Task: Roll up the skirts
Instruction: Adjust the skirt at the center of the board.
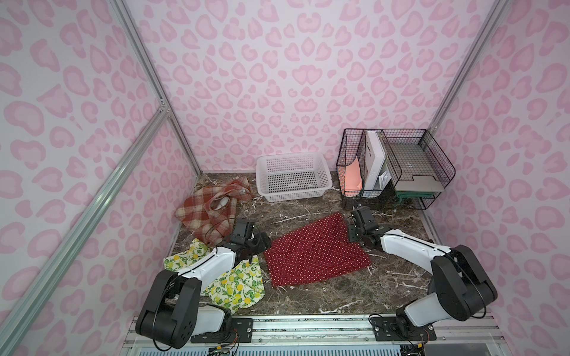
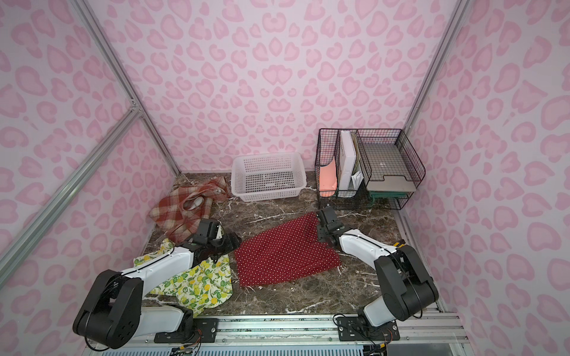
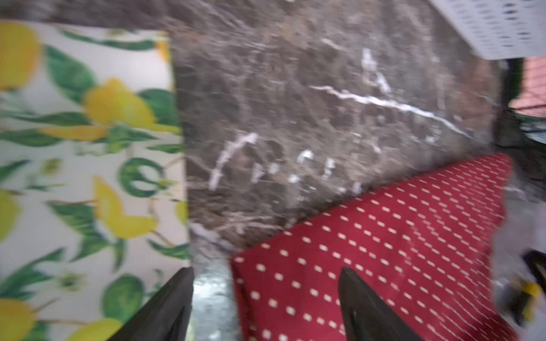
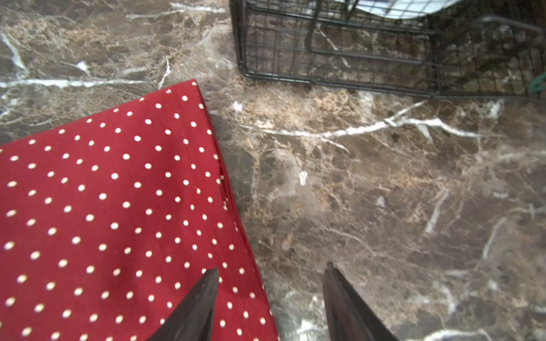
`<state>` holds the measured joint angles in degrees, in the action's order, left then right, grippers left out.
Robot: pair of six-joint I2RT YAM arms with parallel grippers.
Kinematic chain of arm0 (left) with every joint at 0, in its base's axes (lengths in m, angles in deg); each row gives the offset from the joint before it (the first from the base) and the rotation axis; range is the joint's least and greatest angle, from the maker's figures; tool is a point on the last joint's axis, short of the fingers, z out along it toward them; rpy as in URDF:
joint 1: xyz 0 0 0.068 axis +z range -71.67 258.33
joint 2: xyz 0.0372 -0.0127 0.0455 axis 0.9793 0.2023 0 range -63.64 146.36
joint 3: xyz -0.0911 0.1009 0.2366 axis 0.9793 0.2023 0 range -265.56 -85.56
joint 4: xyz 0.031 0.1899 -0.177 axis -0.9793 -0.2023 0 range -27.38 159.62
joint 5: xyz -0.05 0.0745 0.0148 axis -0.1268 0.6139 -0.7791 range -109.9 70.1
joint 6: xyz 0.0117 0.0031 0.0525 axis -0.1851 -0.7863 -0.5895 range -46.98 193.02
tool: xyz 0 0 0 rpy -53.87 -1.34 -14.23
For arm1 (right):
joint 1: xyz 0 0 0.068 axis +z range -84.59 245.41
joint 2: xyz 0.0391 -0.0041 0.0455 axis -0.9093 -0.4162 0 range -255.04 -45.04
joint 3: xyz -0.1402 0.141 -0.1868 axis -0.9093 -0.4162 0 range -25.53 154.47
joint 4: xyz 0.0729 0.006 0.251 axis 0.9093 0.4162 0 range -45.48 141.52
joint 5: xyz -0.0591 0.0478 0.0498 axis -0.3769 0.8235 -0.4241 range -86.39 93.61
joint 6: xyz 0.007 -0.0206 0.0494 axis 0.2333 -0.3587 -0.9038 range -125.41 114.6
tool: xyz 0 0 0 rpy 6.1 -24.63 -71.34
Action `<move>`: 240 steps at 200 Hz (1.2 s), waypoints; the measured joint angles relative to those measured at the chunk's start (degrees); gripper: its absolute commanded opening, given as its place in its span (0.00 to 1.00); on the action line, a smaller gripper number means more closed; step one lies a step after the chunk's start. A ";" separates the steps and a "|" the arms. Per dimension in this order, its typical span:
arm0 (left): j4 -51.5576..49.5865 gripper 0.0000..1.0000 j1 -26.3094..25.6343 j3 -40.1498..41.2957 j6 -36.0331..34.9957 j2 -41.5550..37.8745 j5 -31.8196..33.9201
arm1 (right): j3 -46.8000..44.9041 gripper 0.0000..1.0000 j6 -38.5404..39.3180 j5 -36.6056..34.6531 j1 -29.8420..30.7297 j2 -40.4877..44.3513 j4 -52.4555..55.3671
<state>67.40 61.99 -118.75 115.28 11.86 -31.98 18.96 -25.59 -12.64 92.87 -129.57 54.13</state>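
Observation:
The red polka-dot skirt lies flat in the middle of the marble table. My left gripper hovers open over its left corner, holding nothing. At the skirt's far right edge, my right gripper is open too, one finger over the cloth and one over bare marble. The lemon-print skirt lies crumpled under the left arm. The plaid skirt sits bunched at the back left.
A white lattice basket stands at the back centre. A black wire organiser with papers and trays fills the back right, close behind the right gripper. Pink patterned walls enclose the table on three sides.

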 measured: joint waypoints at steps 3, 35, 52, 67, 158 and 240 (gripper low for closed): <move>0.74 0.79 0.04 -0.15 0.02 -0.31 -1.07 | -0.22 0.61 -0.15 0.68 0.02 0.48 -0.02; -0.04 0.78 0.37 -2.62 -0.39 -2.01 -3.98 | -3.32 0.59 -2.67 3.87 0.35 5.35 -0.11; -4.61 0.75 0.37 -5.77 -0.79 -0.22 -1.70 | -6.73 0.58 -5.16 4.44 1.03 7.82 -0.50; -8.31 0.73 0.20 -8.09 -1.62 2.10 -0.09 | -10.32 0.58 -6.93 5.20 1.70 10.21 -0.57; -16.55 0.74 -1.57 -10.38 -2.40 5.88 7.87 | -18.60 0.58 -14.36 8.50 1.81 18.45 -0.79; -15.87 0.68 -1.57 -11.50 -3.48 13.35 13.88 | -22.51 0.50 -19.47 6.32 0.52 15.37 -5.05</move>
<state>51.54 60.42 -130.24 111.80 25.22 -18.10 -3.56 -45.06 -6.33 93.40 -114.20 49.08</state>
